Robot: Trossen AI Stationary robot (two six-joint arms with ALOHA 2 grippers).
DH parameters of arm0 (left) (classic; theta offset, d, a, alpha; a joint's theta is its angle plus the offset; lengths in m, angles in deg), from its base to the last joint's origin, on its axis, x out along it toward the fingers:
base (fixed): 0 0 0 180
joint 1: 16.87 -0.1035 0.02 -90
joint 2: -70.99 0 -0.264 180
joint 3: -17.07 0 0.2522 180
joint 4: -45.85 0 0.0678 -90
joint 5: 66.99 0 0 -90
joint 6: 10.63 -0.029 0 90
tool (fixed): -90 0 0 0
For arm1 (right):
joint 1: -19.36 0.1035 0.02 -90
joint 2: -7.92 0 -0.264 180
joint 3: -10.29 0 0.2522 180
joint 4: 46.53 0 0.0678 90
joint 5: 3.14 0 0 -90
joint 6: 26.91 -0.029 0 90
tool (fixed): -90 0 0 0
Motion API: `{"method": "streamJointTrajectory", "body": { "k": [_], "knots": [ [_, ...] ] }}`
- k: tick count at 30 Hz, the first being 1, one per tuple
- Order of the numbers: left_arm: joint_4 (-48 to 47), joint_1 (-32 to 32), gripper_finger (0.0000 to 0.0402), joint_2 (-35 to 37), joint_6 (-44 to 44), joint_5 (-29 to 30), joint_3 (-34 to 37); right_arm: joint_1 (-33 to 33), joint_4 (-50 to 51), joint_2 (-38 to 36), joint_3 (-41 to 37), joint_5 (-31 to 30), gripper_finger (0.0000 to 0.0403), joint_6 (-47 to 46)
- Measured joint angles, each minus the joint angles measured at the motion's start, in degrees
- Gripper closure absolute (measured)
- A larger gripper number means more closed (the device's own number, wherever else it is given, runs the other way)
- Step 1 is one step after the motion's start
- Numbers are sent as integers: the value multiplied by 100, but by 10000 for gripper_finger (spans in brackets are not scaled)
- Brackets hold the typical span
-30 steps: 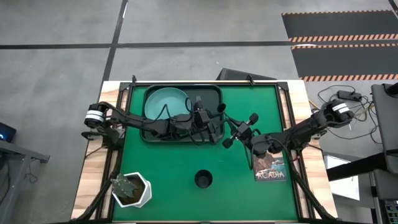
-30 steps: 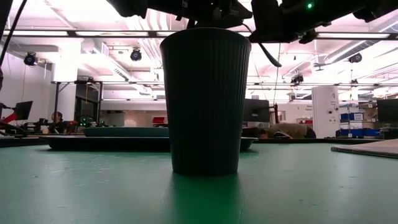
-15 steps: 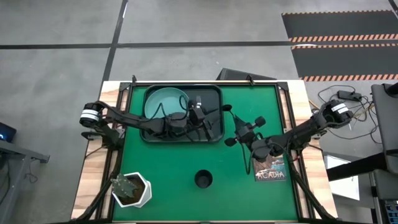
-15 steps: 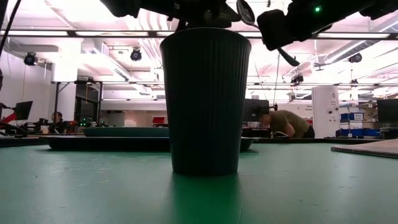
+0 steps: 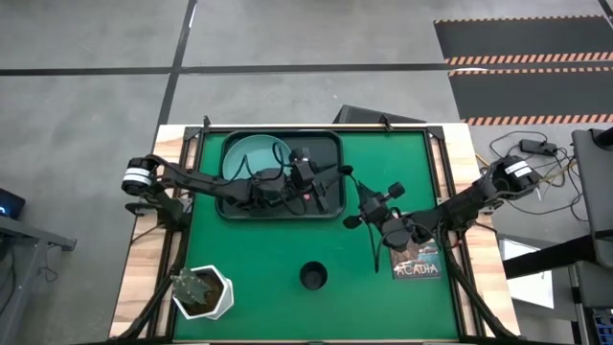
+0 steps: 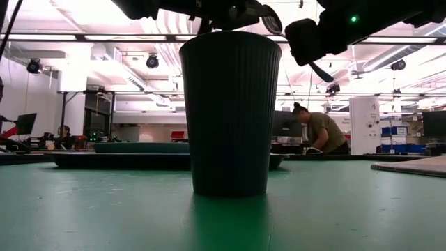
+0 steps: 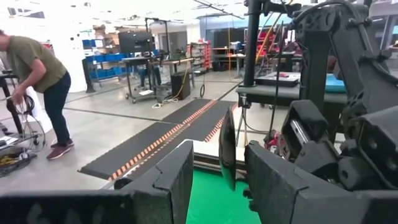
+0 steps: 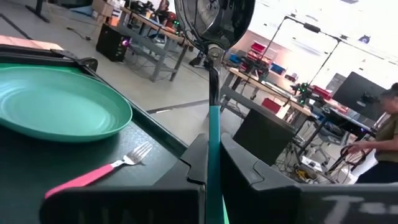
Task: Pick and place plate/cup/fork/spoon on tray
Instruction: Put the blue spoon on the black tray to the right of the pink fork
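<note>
The black tray [image 5: 330,144] lies at the table's far left, with the teal plate [image 5: 254,158] in its left half. The pink-handled fork [image 8: 99,171] lies on the tray beside the plate [image 8: 56,102]. The dark cup [image 5: 313,276] stands upright on the green mat near the near edge and fills the low view [image 6: 230,115]. My right gripper [image 5: 364,204] is just off the tray's right rim, shut on the spoon [image 8: 213,74]. My left gripper [image 5: 326,192] hangs over the tray's right half, open and empty [image 7: 217,180]. My right gripper pinches the spoon's light blue handle [image 8: 213,140] between its two fingers. The fingers come from the table's right and lie along the handle. The spoon sticks out ahead of the fingers, its silver bowl [image 8: 214,18] at the free end, lifted clear of tray and mat.
A white hexagonal plant pot [image 5: 203,292] stands at the near left corner. A book [image 5: 415,259] lies on the mat under my right arm. Bare green mat shows between the tray and the cup. A person [image 6: 317,132] moves in the room behind.
My right gripper has drawn a little toward the table's right and near edges with the spoon. My left gripper has pulled back slightly toward the table's left over the tray. The person in the room behind has straightened up.
</note>
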Motion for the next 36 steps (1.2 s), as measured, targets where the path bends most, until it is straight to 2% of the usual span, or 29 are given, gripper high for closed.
{"method": "streamJointTrajectory", "body": {
  "k": [4,7,14,21,31,36],
  "knots": [
    [15,0,278,-35,-14,-4,4,-2,-14,-6,112,352,391,38],
    [-11,0,294,-44,-35,-100,4,-2,-14,54,227,427,391,101],
    [-61,0,392,-41,-38,-151,31,-2,-2,194,352,415,391,180],
    [-147,0,400,-37,-24,-157,31,-2,58,205,352,420,384,123],
    [-404,-38,401,25,-183,-126,31,-2,46,179,352,436,281,-6],
    [-920,-190,401,114,-147,-126,31,20,60,39,352,866,240,-8]
  ]
}}
